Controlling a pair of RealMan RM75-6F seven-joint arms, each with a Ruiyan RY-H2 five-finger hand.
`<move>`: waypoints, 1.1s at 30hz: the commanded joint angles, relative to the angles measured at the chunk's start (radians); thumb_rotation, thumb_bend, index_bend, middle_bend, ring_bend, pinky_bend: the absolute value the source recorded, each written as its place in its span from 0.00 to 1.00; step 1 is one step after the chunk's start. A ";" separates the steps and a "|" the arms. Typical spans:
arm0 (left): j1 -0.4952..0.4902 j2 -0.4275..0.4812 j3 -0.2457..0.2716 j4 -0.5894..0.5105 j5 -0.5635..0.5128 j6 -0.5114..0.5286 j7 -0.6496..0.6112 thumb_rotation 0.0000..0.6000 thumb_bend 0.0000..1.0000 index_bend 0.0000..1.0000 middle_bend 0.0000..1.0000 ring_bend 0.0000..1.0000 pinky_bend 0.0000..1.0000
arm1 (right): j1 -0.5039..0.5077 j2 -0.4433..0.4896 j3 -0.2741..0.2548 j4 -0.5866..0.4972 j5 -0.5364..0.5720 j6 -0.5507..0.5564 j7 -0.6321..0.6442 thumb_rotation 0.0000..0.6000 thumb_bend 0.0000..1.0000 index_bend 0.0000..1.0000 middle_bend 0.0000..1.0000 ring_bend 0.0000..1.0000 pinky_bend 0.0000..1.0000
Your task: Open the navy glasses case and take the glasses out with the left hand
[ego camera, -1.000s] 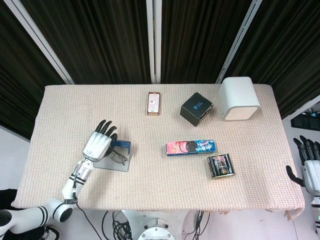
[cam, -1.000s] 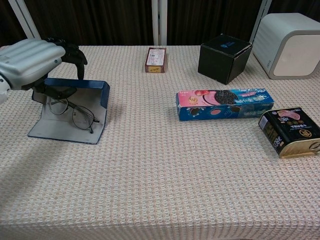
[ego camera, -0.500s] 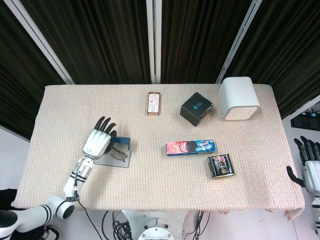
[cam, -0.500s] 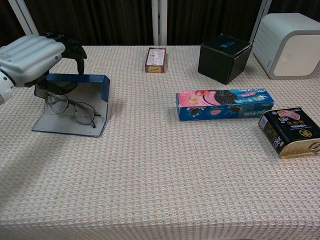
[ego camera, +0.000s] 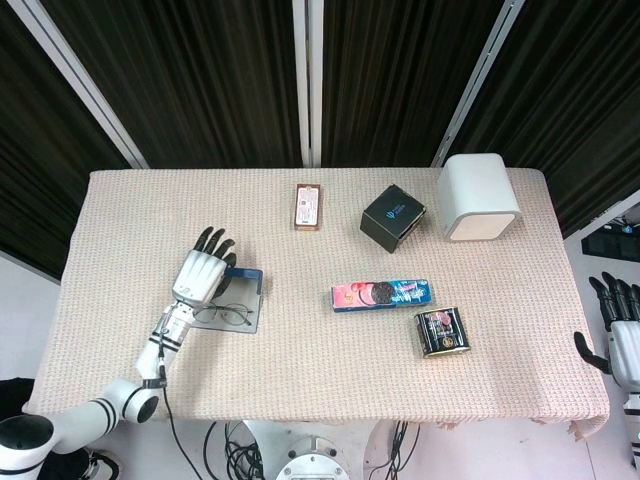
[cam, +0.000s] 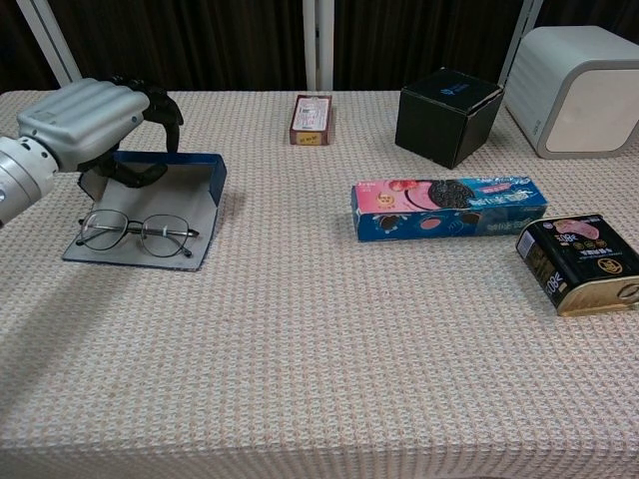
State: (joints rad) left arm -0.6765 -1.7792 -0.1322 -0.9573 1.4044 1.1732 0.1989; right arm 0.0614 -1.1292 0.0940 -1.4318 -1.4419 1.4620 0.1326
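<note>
Left hand (cam: 85, 120): over the far part of the open case, fingers (cam: 160, 98) curled down past its far edge. Whether they grasp the case or only rest on it cannot be told; the thumb is hidden under the palm.
Navy glasses case (cam: 175, 215): open, at the left of the table (cam: 329, 349); grey flap flat, blue wall upright on its far and right sides.
Glasses (cam: 135, 234): lying on the grey flap, just near of the hand, apart from it.
Right hand (ego camera: 622, 330): off the table's right edge, partly cut off by the head view; fingers straight and apart, holding nothing.
Cookie box (cam: 449, 208): right of centre.
Tin (cam: 579, 261): near right.
</note>
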 commanded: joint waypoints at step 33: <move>0.078 0.185 -0.101 -0.449 -0.310 -0.080 0.232 1.00 0.35 0.31 0.20 0.05 0.16 | 0.006 -0.007 0.004 0.009 0.007 -0.012 0.006 1.00 0.30 0.00 0.00 0.00 0.00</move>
State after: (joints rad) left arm -0.6599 -1.6913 -0.2462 -1.2135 1.1636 1.0439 0.3152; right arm 0.0681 -1.1371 0.0978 -1.4218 -1.4345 1.4490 0.1382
